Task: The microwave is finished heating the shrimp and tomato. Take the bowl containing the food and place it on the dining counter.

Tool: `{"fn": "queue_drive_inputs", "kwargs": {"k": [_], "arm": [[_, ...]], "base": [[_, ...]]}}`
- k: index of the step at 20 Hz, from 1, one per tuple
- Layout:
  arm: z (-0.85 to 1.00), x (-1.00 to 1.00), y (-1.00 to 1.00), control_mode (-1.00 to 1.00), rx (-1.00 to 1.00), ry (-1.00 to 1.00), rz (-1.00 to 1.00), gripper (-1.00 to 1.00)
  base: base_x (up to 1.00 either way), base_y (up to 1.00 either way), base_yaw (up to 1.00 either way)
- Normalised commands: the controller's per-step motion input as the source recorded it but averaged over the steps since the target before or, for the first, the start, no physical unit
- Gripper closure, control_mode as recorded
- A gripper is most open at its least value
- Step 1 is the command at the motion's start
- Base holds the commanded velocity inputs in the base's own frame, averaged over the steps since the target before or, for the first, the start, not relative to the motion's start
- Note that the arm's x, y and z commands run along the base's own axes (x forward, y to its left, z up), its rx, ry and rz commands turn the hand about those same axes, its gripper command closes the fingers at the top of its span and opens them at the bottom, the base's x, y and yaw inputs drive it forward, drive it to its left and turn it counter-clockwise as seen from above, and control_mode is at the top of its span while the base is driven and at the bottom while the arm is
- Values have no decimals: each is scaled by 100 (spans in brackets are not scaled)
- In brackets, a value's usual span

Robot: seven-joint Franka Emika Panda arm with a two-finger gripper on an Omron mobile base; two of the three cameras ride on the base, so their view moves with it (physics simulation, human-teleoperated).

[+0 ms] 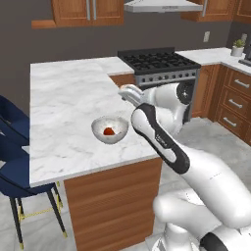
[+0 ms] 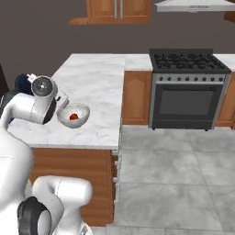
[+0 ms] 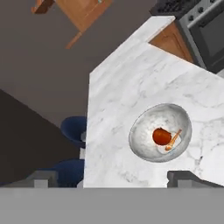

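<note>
The bowl (image 1: 110, 129) with the tomato (image 1: 109, 131) sits delivered on the counter (image 1: 63, 103); fingers (image 3: 41, 179) released, spread above it.

base views flanking, hand view overhead bowl (image 3: 160, 138)

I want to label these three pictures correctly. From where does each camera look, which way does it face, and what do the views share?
Left base view: behind the arm on its left, facing forward and down at the dining counter; white arm rises lower right.
Right base view: behind on its right, facing the same counter and the stove; arm at left.
Hand view: on the hand, looking down at the bowl; open gripper tips at bottom.
Shared: the bowl with the tomato standing on the counter.
</note>
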Motion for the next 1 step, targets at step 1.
{"fn": "queue_drive_inputs", "kwargs": {"k": [1], "arm": [[0, 0, 0, -100, 0, 0, 0, -100]], "base": [[0, 0, 0]]}}
